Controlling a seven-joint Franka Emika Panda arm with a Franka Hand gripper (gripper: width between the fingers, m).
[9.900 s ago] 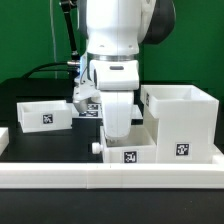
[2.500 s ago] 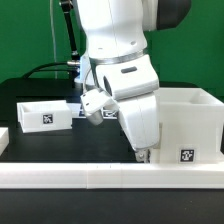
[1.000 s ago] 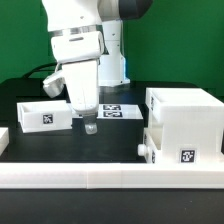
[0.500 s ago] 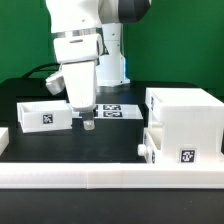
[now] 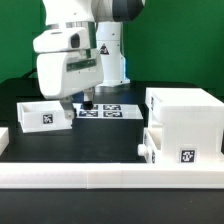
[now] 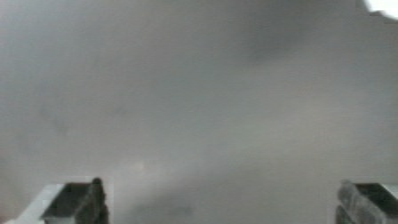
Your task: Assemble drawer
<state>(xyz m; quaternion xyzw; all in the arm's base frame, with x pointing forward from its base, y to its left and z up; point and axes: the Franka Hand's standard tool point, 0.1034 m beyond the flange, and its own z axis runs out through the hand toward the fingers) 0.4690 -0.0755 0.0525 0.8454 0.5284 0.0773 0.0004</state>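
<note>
The tall white housing [image 5: 183, 122] stands at the exterior view's right. One small tray [image 5: 155, 146] sits in its lower slot, its front knob poking out. The second open-top tray [image 5: 44, 113] stands alone at the exterior view's left, tag facing front. My gripper [image 5: 86, 101] hangs just beside that loose tray, over the marker board [image 5: 108, 110], touching neither. In the wrist view the two fingertips [image 6: 75, 203] stand wide apart at the lower corners with only blurred grey between them. The gripper is open and empty.
A long white rail [image 5: 110, 178] runs along the table's front edge. A small white block [image 5: 3, 136] shows at the exterior view's far left edge. The arm's white body [image 5: 70, 60] rises behind the loose tray.
The gripper has risen and swung back toward the exterior view's left, and the hand has turned. The inserted tray has slid into the housing, which has shifted slightly right.
</note>
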